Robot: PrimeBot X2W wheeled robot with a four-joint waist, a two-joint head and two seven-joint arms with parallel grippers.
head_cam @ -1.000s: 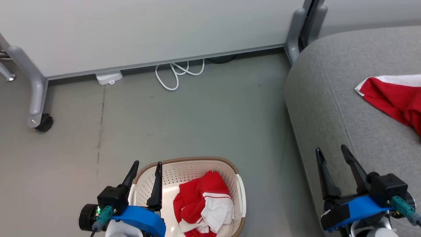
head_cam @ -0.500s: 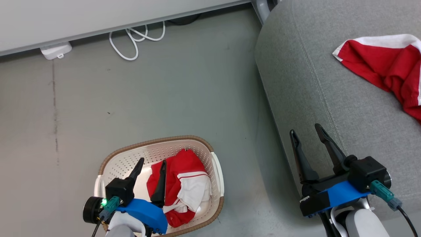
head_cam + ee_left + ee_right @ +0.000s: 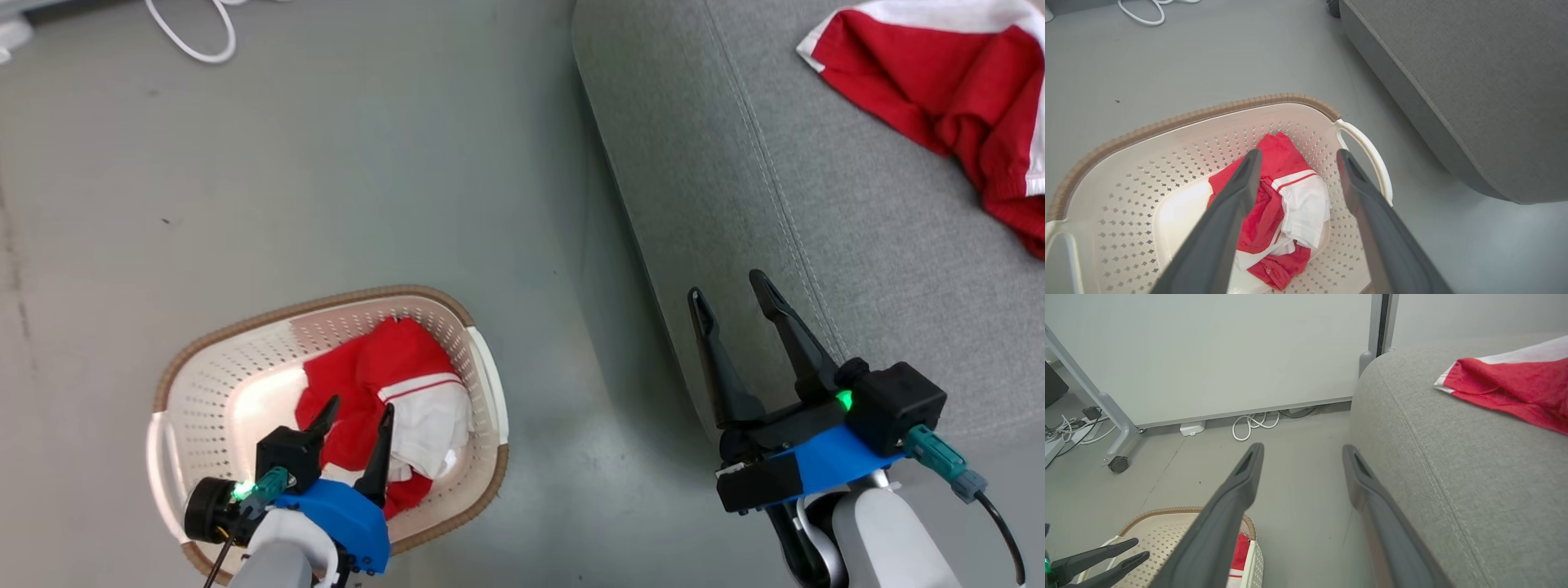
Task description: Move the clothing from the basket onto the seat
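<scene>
Hovering above the basket [image 3: 326, 296] with fingers parted and empty, the left hand [image 3: 357, 406] is being held over the crumpled clothing [image 3: 1261, 220] lying inside, which is being judged light, limp and best pinched at its raised red fold, while the right hand [image 3: 728, 286], likewise open and empty, is being held beside the seat [image 3: 816, 204].

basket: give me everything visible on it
Cream-white plastic basket, walls perforated with small holes, brown woven-look rim, white loop handles at both ends. Upright on the grey floor, beside the seat, not touching it. Holds crumpled red-and-white clothing. Left gripper hovers over it, jaws open.
</scene>
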